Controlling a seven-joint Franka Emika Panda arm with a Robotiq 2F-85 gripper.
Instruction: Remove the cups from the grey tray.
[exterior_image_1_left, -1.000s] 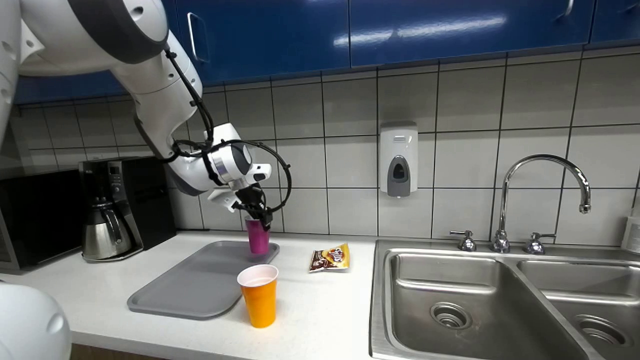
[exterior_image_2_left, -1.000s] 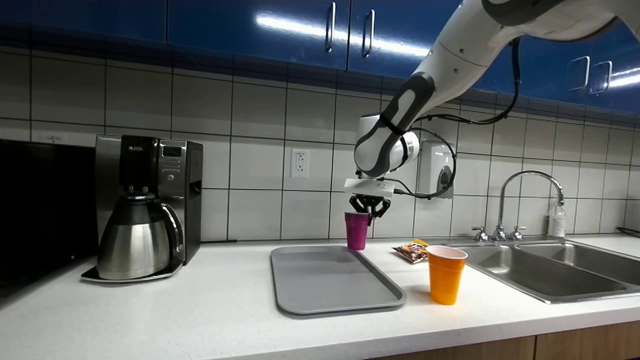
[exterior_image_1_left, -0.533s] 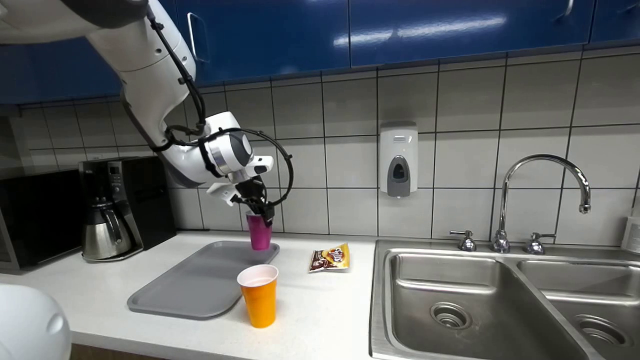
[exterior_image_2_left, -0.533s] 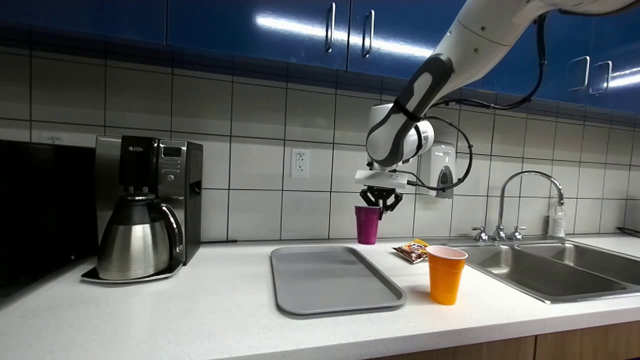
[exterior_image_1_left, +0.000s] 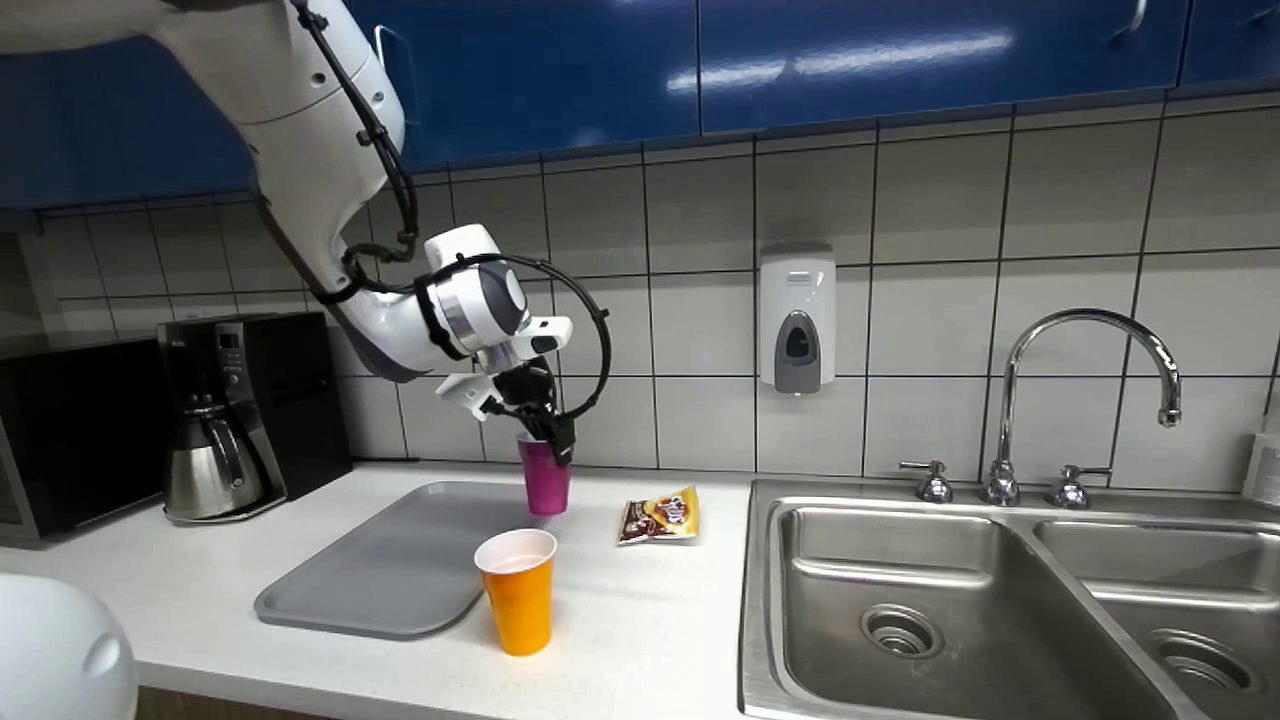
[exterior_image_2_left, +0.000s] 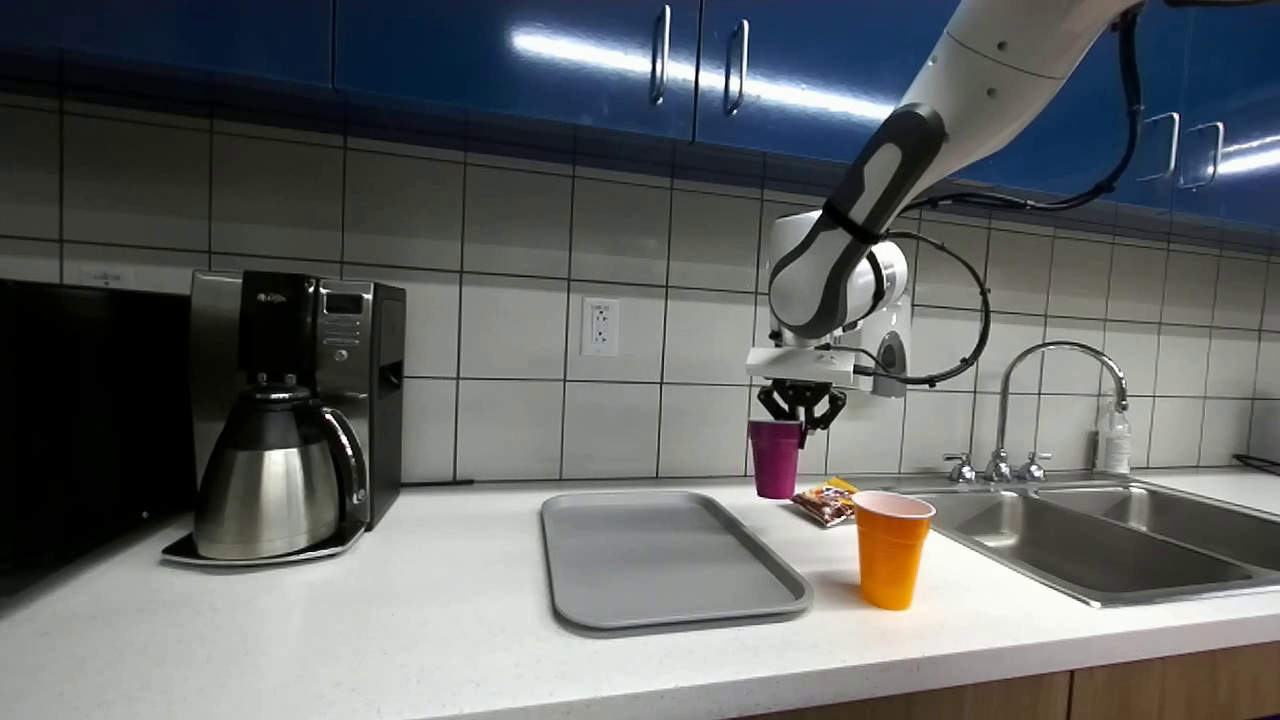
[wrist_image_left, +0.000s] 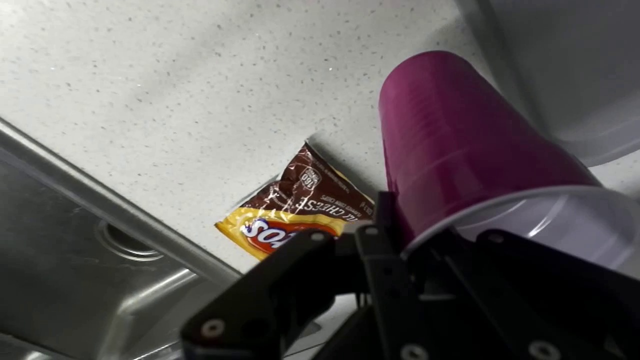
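Observation:
The magenta-purple cup (exterior_image_1_left: 545, 483) hangs upright from my gripper (exterior_image_1_left: 562, 455), which is shut on its rim wall with one finger inside. The cup (exterior_image_2_left: 774, 462) is just past the grey tray's far corner, low over the counter; whether its base touches is unclear. In the wrist view the cup (wrist_image_left: 465, 145) fills the right side, its white inside partly hidden by my gripper (wrist_image_left: 395, 225). The orange cup (exterior_image_1_left: 521, 605) stands upright on the counter beside the tray (exterior_image_1_left: 400, 565), also in an exterior view (exterior_image_2_left: 891, 555). The grey tray (exterior_image_2_left: 665, 560) holds no cup.
A chip bag (exterior_image_1_left: 660, 516) lies on the counter close to the held cup, also in the wrist view (wrist_image_left: 310, 195). The steel sink (exterior_image_1_left: 900, 560) lies beyond it. A coffee maker (exterior_image_2_left: 300, 400) with pot stands across the tray. The tiled wall is close behind.
My gripper, holding the magenta cup, has moved from over the tray's far corner toward the sink. The cup rose slightly, then came lower or nearer. The orange cup and tray have not moved.

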